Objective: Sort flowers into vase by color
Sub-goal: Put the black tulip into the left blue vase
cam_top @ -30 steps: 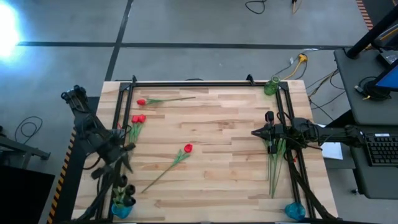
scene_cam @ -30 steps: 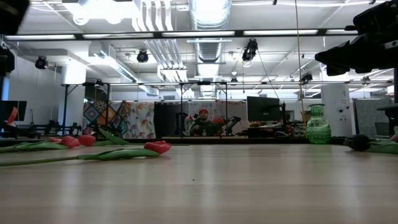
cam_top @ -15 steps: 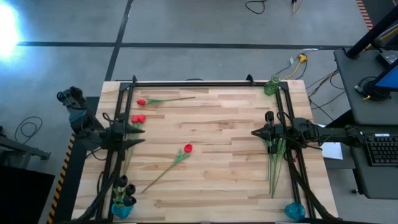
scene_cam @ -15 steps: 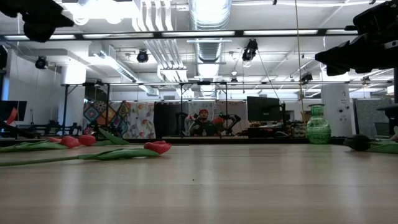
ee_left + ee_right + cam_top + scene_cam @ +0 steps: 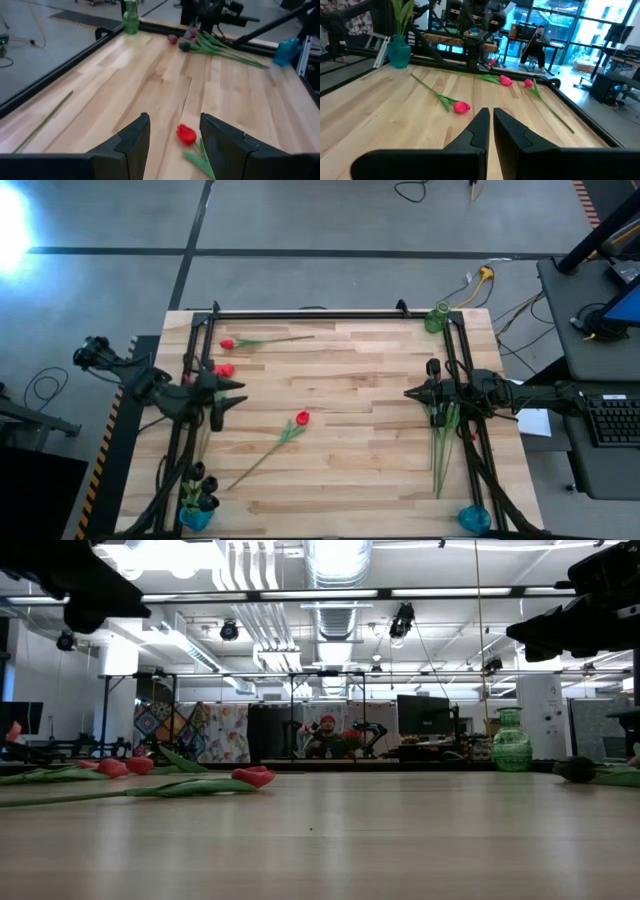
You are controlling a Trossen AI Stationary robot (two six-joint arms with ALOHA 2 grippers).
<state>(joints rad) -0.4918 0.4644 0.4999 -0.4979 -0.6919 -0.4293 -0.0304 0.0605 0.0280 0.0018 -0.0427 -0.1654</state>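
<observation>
My left gripper (image 5: pixel 238 393) (image 5: pixel 174 120) hangs open over the table's left side, pointing toward the middle. Beyond its fingers a red flower (image 5: pixel 302 418) (image 5: pixel 186 134) lies on the wood, its stem running to the near left. Two more red flowers (image 5: pixel 222 370) lie by the left rail, and another one (image 5: pixel 227 343) lies at the far left. Dark flowers (image 5: pixel 180 44) lie under my right arm. My right gripper (image 5: pixel 408 392) (image 5: pixel 491 112) is shut and empty, above the table's right side.
A blue vase (image 5: pixel 195 516) with dark flowers stands at the near left corner, another blue vase (image 5: pixel 473 518) at the near right, and a green vase (image 5: pixel 437 318) (image 5: pixel 510 740) at the far right. Black rails (image 5: pixel 300 313) frame the table. A person sits in the room behind.
My left gripper has swung away from the blue vase at the near left corner, toward the far edge and then the table's middle. It has turned from pointing at the near edge to pointing at the centre. Its fingers have stayed open.
</observation>
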